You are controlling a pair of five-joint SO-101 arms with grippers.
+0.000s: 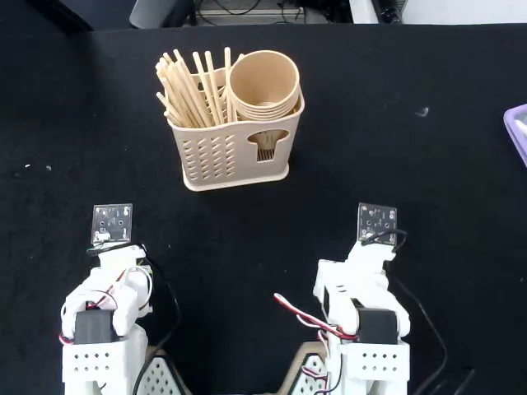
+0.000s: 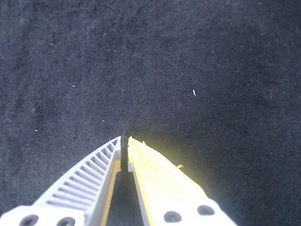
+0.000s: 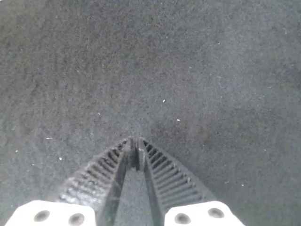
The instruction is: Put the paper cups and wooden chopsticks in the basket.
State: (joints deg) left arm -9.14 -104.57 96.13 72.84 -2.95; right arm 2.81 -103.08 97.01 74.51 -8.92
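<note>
- Table [image 1: 395, 164]: black cloth cover.
- Basket [image 1: 222, 158] stood on it, 12 o'clock from centre.
- Purple item [image 1: 519, 132] lay at 3 o'clock edge, cut off.

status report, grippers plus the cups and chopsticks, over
Left gripper shut, empty. Right gripper shut, empty. Paper cups stacked and wooden chopsticks standing in the basket. Purple thing at table edge, well apart from the basket.

One basket [image 1: 216, 156]; one stack of paper cups [image 1: 263, 82]; one bundle of wooden chopsticks [image 1: 191, 90].
</note>
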